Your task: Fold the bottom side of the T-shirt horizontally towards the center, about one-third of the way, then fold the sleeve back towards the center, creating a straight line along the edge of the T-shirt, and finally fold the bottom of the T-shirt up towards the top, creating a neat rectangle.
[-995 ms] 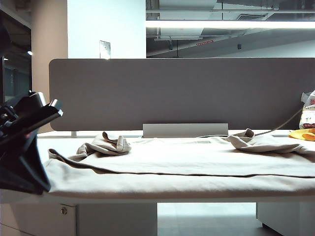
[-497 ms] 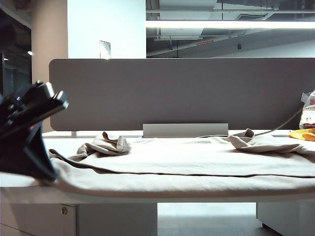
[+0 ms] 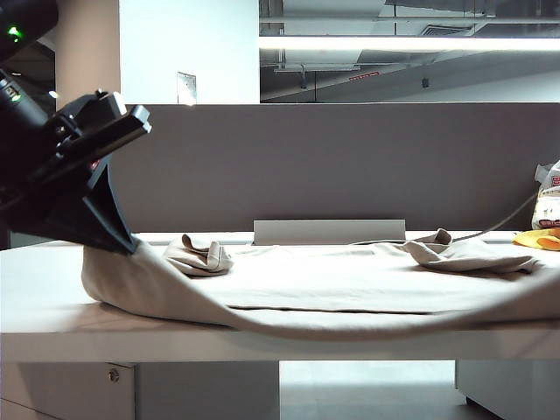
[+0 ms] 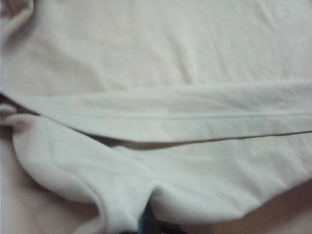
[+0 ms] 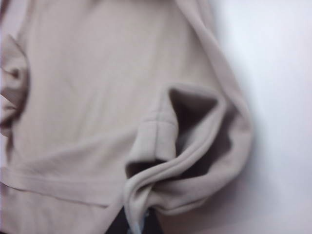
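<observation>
White table, T-shirt near edge lifted, left end effector, right end effector clamped.

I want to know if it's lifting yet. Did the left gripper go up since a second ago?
Yes. The left gripper, shut on the T-shirt, rose against the grey divider panel, lifting the shirt's near edge.

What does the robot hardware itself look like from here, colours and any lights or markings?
In the exterior view the left arm is matte black and angular, with a flat plate-like block on top, a wedge-shaped lower part, a small green light near its upper end and a spot of red. The left gripper and right gripper show only as dark slivers under cloth in their wrist views.
</observation>
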You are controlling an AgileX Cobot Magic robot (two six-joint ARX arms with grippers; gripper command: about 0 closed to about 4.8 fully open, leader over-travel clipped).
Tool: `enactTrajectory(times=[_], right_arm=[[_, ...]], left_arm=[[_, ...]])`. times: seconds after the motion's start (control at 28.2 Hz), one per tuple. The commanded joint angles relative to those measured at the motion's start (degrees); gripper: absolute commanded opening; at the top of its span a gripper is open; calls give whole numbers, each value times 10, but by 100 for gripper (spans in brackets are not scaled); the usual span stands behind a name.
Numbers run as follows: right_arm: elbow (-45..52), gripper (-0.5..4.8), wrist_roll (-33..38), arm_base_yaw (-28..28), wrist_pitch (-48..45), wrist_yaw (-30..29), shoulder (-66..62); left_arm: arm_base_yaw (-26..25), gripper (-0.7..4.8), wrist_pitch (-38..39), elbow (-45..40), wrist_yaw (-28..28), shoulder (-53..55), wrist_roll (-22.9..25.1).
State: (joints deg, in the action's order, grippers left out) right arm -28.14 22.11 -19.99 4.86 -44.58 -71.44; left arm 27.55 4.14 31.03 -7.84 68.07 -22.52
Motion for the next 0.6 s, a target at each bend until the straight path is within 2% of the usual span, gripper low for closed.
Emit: enactTrajectory(times=[0.04,0.14,0.32,0.46,0.6], right_arm=[[-31,-1,10,0,-12,-6,3],[-54,-1,19,0,-13,-5,2],[-84,-1,29,0,-21,-3,2],[-98,-1,35,1,-26,1,0],[-110,-1,37,18,-31,16,-12]], left_arm=[[0,-6,12,17,16,-1,24],[-3,-6,17,31,18,-1,37],[-46,-6,19,58,11,0,47],[-91,-6,29,87,-20,4,66],[-104,-6,35,114,-26,27,85]])
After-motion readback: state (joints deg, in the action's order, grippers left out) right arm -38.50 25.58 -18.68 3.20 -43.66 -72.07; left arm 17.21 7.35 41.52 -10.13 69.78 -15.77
